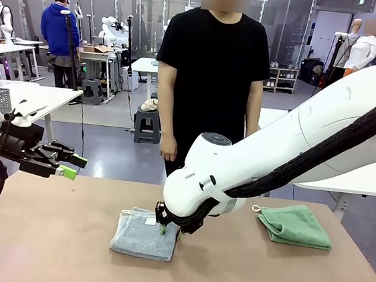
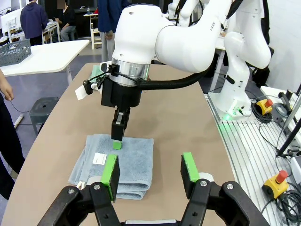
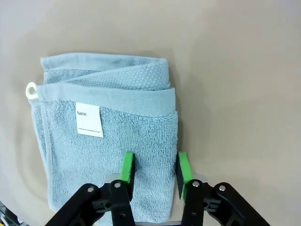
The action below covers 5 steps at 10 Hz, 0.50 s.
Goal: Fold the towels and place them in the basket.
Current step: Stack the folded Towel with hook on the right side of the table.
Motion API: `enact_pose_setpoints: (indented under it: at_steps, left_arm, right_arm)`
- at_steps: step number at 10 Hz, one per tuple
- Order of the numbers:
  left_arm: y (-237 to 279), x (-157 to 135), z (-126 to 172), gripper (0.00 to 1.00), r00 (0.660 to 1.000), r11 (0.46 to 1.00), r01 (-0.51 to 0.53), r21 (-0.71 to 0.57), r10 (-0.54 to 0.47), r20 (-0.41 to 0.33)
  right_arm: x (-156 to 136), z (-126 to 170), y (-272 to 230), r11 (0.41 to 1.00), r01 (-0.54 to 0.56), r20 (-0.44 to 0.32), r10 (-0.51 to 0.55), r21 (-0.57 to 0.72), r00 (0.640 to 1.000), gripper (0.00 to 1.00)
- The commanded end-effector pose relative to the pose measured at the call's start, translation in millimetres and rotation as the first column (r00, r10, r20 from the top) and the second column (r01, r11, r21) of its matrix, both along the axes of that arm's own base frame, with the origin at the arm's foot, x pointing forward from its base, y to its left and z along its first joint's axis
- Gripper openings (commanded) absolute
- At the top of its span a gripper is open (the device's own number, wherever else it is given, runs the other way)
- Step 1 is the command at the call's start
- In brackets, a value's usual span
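The right end effector [image 3: 154, 170] is down on the folded blue towel [image 1: 144, 236] near the middle of the table [image 1: 42, 247], its green pads astride the towel's edge with a gap between them. It looks to be closing, but I can't tell yet whether it has bitten the cloth.

To do this pick well, I'd want both layers of the fold caught between the pads, not just the top one, so the towel comes up as one bundle instead of falling open. A straight lift before any sideways travel would help keep the fold.

The left end effector [image 2: 150, 175] hovers open and empty above the table's left side, looking at the same towel. The green towel [image 1: 295, 225] lies folded well off to the right, near the far edge.

There is bare table all around the blue towel. The person [image 1: 211, 83] stands close behind the far edge, so room is tightest that way. I can spot the basket on the white side table.
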State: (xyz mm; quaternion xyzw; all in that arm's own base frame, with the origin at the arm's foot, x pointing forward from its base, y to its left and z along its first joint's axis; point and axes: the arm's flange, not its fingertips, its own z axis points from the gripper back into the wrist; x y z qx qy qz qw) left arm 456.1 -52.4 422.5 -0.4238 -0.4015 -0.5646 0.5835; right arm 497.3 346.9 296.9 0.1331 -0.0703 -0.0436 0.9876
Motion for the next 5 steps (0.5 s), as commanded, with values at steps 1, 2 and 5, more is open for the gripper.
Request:
enact_pose_setpoints:
  at_steps: [1,2,5]
  left_arm:
    - [-0.2,-0.3,2.1,0.67,1.000,1.000,-0.004,-0.012,0.004,0.003]
    - [-0.2,-0.3,2.1,0.67,1.000,1.000,-0.004,-0.012,0.004,0.003]
    - [-0.2,-0.3,2.1,0.67,1.000,1.000,-0.004,-0.012,0.004,0.003]
  right_arm:
    - [4.1,-1.5,8.0,1.000,0.027,0.015,-0.027,-0.006,1.000,0.11]
    - [3.7,-1.5,9.1,1.000,0.024,0.015,-0.024,-0.011,1.000,0.25]
    - [3.0,-2.4,11.6,0.999,0.013,-0.003,-0.013,-0.034,1.000,0.00]
